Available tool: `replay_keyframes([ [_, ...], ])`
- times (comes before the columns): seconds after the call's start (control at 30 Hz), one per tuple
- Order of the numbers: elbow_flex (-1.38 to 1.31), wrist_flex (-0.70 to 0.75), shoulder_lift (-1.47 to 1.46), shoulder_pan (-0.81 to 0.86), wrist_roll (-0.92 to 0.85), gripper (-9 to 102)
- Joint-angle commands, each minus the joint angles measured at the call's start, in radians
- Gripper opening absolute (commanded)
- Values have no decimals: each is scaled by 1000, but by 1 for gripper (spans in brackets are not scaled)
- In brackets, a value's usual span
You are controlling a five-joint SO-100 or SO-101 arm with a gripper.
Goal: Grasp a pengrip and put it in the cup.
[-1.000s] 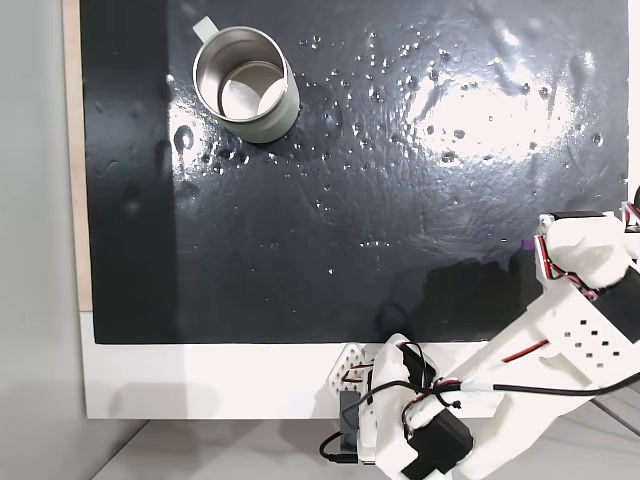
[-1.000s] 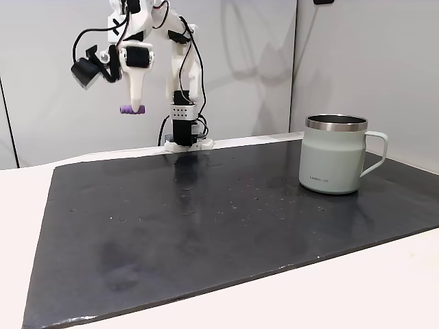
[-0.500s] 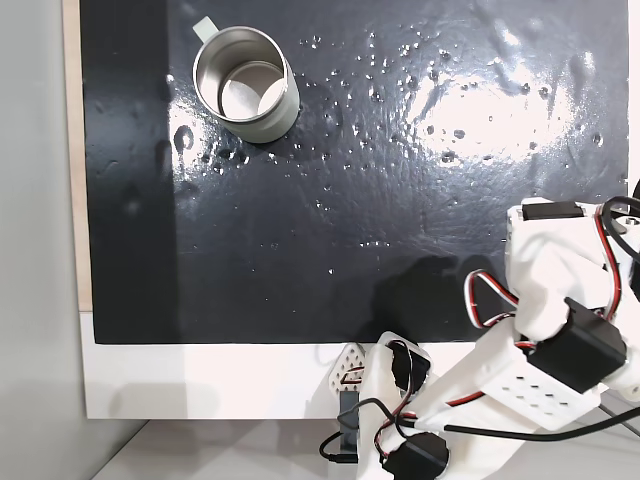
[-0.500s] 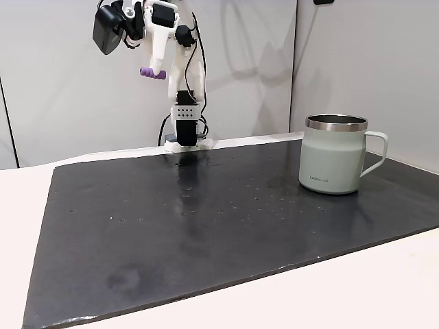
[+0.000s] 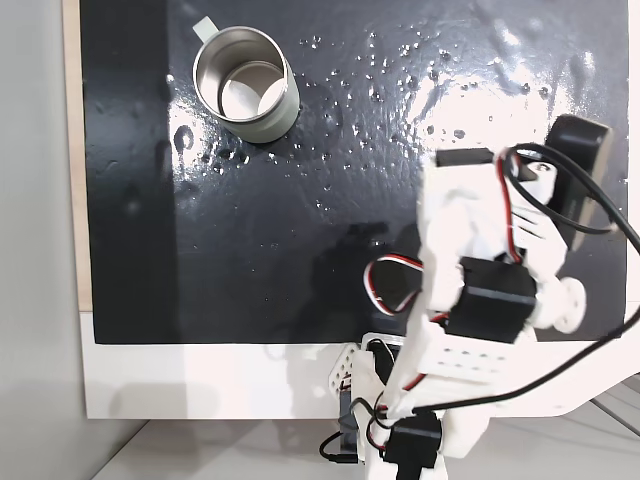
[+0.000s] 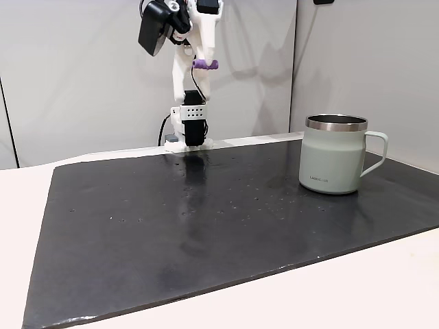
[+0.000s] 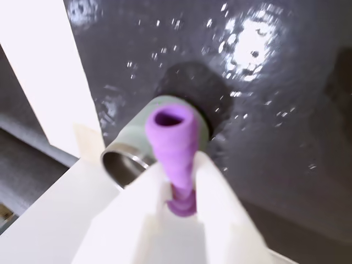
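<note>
My gripper (image 6: 204,62) hangs high above the far edge of the mat, shut on the purple ribbed pengrip (image 6: 206,64), which sticks out sideways. In the wrist view the pengrip (image 7: 173,140) is clamped between my two white fingers (image 7: 212,181), its open end pointing away from the gripper (image 7: 181,163). Behind it lies the cup (image 7: 122,161), seen from above. The pale green steel cup (image 6: 336,155) stands upright at the mat's right, handle to the right, well right of and below my gripper. From above, the cup (image 5: 246,85) sits at the upper left, far from my arm (image 5: 480,270).
A black, glossy, speckled mat (image 6: 206,219) covers the white table (image 6: 384,281). My arm's base (image 6: 188,130) stands at the mat's far edge. A pale wall rises behind it. From above, the mat (image 5: 300,200) lies open between arm and cup.
My arm has swung from the right side toward the middle and risen. The gripper, still holding the pengrip, has moved up and toward the cup's side.
</note>
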Motion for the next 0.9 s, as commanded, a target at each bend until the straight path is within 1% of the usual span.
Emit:
replay_keyframes([
  [0.0,-146,11,-54,-83,89,0],
  [0.2,-351,11,-196,-229,201,0],
  [0.33,-512,11,-328,-293,249,0],
  [0.87,-881,-74,-707,-488,244,0],
])
